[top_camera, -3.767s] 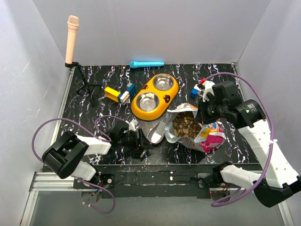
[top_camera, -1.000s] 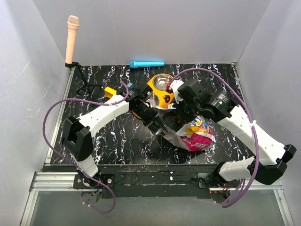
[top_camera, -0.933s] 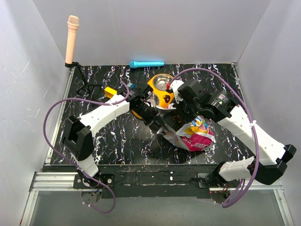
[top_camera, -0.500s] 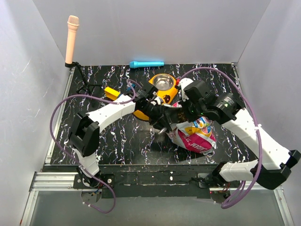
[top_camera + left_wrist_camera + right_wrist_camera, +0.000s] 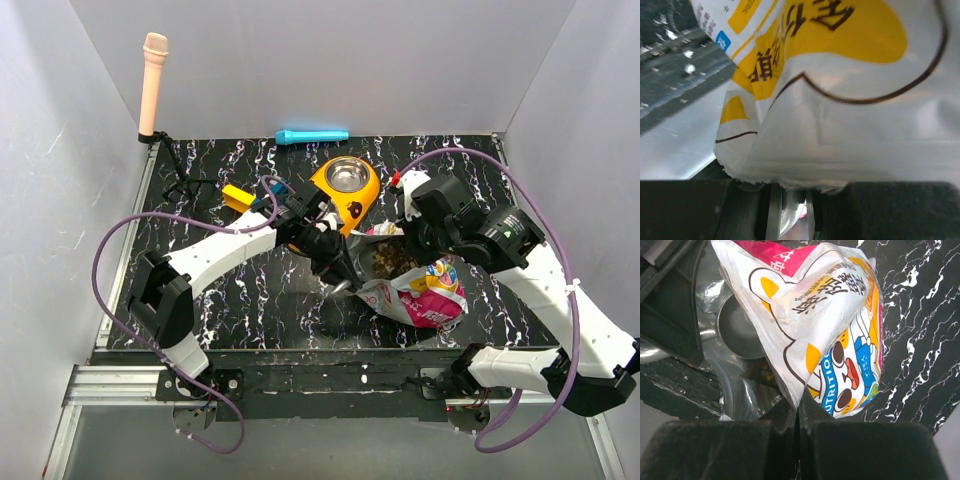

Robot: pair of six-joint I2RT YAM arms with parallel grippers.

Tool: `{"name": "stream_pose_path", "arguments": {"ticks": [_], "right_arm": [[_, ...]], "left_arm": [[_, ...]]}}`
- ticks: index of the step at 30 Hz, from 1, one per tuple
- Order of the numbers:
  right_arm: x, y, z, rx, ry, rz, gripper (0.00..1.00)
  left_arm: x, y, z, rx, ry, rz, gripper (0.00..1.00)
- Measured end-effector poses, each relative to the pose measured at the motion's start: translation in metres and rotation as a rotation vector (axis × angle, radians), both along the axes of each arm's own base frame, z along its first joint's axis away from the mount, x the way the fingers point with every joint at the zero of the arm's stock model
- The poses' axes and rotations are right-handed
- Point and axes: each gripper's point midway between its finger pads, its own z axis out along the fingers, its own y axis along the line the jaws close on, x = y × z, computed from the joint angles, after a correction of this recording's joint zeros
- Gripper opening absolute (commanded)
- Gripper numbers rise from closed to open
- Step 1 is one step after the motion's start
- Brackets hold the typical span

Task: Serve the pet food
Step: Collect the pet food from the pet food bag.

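The white-blue-pink foil bag (image 5: pixel 425 290) is held at table centre, mouth facing the yellow double bowl (image 5: pixel 352 200). Brown kibble (image 5: pixel 385 258) shows inside the bag's open mouth. My left gripper (image 5: pixel 335 262) is shut on the handle of the metal scoop, at the bag's mouth; in the left wrist view the foil (image 5: pixel 840 100) fills the frame above the gripper (image 5: pixel 790 200). My right gripper (image 5: pixel 410 238) is shut on the bag's right rim, pinching a fold (image 5: pixel 799 407) of the bag (image 5: pixel 830 315). The far steel bowl (image 5: pixel 346 173) looks empty. My left arm hides the near bowl.
A pink microphone on a stand (image 5: pixel 154 80) stands at the back left. A blue tube (image 5: pixel 312 136) lies at the back edge. A yellow and blue toy block (image 5: pixel 240 197) lies left of the bowl. A round steel bowl (image 5: pixel 740 332) shows beside the bag.
My left gripper took hold of the metal scoop and lifted it to the bag, which my right gripper holds open. In the last half second the bag shifted right and its mouth opened, showing kibble.
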Motion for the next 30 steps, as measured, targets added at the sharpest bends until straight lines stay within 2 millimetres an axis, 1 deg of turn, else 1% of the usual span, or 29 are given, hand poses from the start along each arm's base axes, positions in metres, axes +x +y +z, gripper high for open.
{"name": "stream_pose_path", "arguments": {"ticks": [4,7,11,14,18,21,23,26,30], "right_arm": [[-0.002,-0.003,0.002,-0.026,0.012,0.016,0.01],[-0.002,-0.004,0.003,-0.049,0.019,0.031,0.01],[-0.003,-0.001,0.001,-0.06,0.025,0.047,0.01],[-0.003,0.002,0.0,-0.065,0.025,0.048,0.01],[0.002,-0.001,-0.004,-0.069,0.017,-0.006,0.01],[0.006,-0.007,-0.006,-0.056,0.022,-0.062,0.01],[0.008,-0.013,-0.005,-0.022,0.029,-0.111,0.01],[0.009,-0.025,-0.001,0.047,0.042,-0.178,0.01],[0.006,-0.036,0.003,0.08,0.048,-0.212,0.01]], "left_arm": [[0.007,-0.015,0.02,-0.017,0.182,0.163,0.0],[0.013,-0.023,0.031,0.0,0.319,0.275,0.0],[0.027,-0.031,0.033,0.032,0.404,0.381,0.0],[0.039,-0.046,0.023,0.056,0.423,0.389,0.0],[0.052,-0.072,0.0,0.013,0.377,0.307,0.0],[0.057,-0.08,-0.01,-0.049,0.287,0.227,0.0],[0.058,-0.079,-0.014,-0.086,0.197,0.198,0.0],[0.057,-0.069,-0.017,-0.128,0.06,0.194,0.0],[0.043,-0.057,-0.013,-0.188,-0.01,0.163,0.0]]}}
